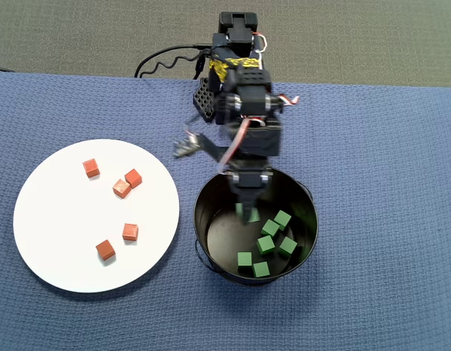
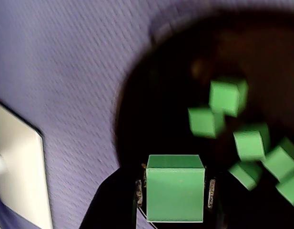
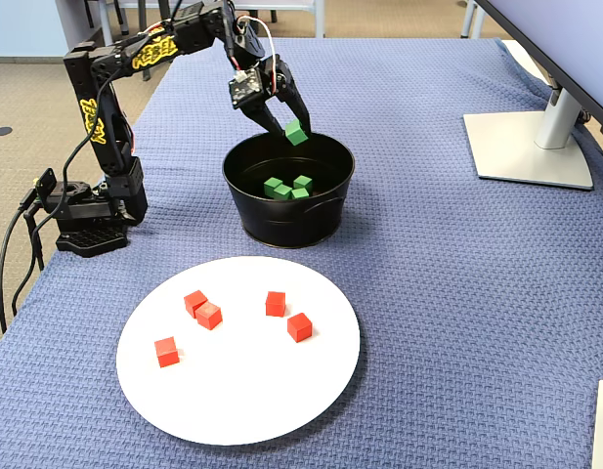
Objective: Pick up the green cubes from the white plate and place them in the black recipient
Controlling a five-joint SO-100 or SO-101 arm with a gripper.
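Note:
My gripper (image 3: 293, 134) hangs over the far rim of the black recipient (image 3: 281, 220), shut on one green cube (image 3: 296, 131). In the wrist view that cube (image 2: 175, 193) fills the gap between the two fingers of the gripper (image 2: 175, 210). From overhead, the gripper (image 1: 248, 208) points down into the pot (image 1: 199, 219) and mostly hides the held cube. Several more green cubes (image 1: 270, 241) (image 2: 228, 98) (image 3: 286, 188) lie on the pot's bottom. The white plate (image 1: 64, 219) (image 3: 242, 391) carries no green cubes; the monitor stand's base shows in the wrist view.
Several red-orange cubes (image 1: 91, 168) (image 3: 195, 303) are scattered on the plate. The arm's base (image 3: 86, 220) and cables (image 1: 167, 62) sit at the edge of the blue cloth. A monitor stand (image 3: 526, 147) is at the right in the fixed view.

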